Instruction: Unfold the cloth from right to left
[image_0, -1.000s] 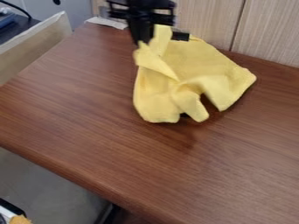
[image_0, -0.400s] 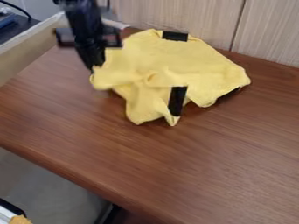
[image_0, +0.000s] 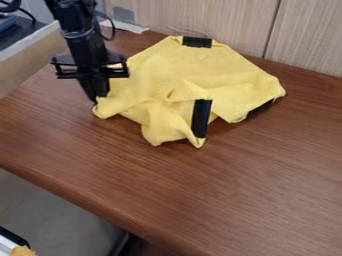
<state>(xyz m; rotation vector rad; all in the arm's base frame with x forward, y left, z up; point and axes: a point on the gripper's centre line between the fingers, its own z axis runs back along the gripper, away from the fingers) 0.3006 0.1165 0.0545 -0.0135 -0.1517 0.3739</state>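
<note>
- Yellow soft fabric cloth (image_0: 220, 70): on brown wood-grain table (image_0: 220, 185), toward 12 o'clock of view, near pale wood-grain panel (image_0: 220, 17). Partly spread, lower part bunched.
- Black two-finger robot gripper (image_0: 99, 99): at cloth's 9 o'clock edge, pointing down. Fingers look nearly closed, cloth corner seemingly pinched between tips. Exact gap can't tell.
- Why there: a hold on the outer corner lets the pull open the layer toward 9 o'clock, matching right to left. Tips low at the table, so corner could be laid down, not dropped.
- Raised crumpled fold (image_0: 187, 92): near cloth middle, toward 6 o'clock; slack there probably hasn't been pulled out.
- Black strips: one at cloth's 12 o'clock edge (image_0: 197, 42), one upright-looking at 6 o'clock (image_0: 202, 118), dark bit at 4 o'clock (image_0: 260, 108). Look attached; purpose can't tell.
- Progress guess: mostly unfolded, final spread left. Next: draw corner a bit more toward 9, then release.
- Risk: too hard a pull drags whole cloth, since nothing visibly pins the far side.
</note>
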